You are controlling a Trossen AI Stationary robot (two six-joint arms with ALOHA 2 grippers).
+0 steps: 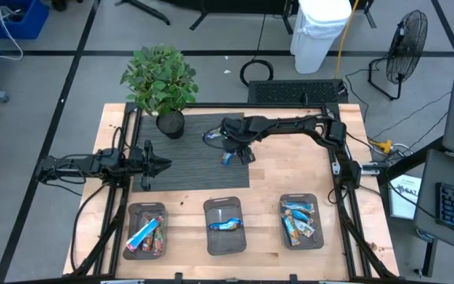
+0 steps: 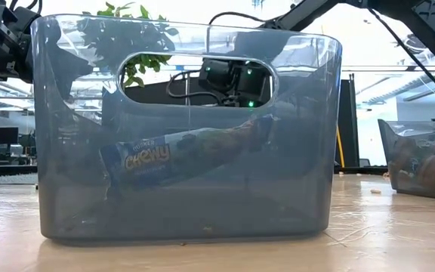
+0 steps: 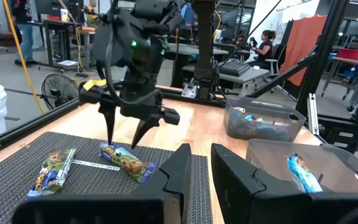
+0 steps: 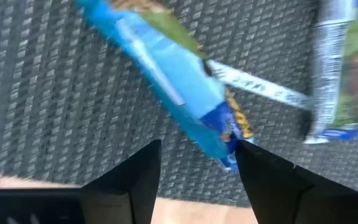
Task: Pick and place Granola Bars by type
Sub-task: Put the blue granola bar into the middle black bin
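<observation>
On the dark mat [image 1: 195, 150] lie two granola bars. A blue bar [image 1: 228, 158] [image 3: 126, 160] [image 4: 166, 74] lies flat under my right gripper [image 1: 232, 148] [image 3: 123, 142] [image 4: 197, 168]. That gripper is open and points down just above the bar, one finger on each side of its end. A second, greenish bar [image 1: 211, 138] [image 3: 50, 171] [image 4: 334, 62] lies beside it. My left gripper [image 1: 162, 164] [image 3: 201, 165] waits open over the mat's left edge.
Three clear bins stand along the near edge. The left bin [image 1: 146, 230] holds red multicoloured bars. The middle bin [image 1: 225, 237] [image 2: 187, 136] holds one blue bar [image 2: 180, 155]. The right bin [image 1: 299, 237] [image 2: 421, 162] holds several blue bars. A potted plant [image 1: 161, 83] stands at the mat's far left corner.
</observation>
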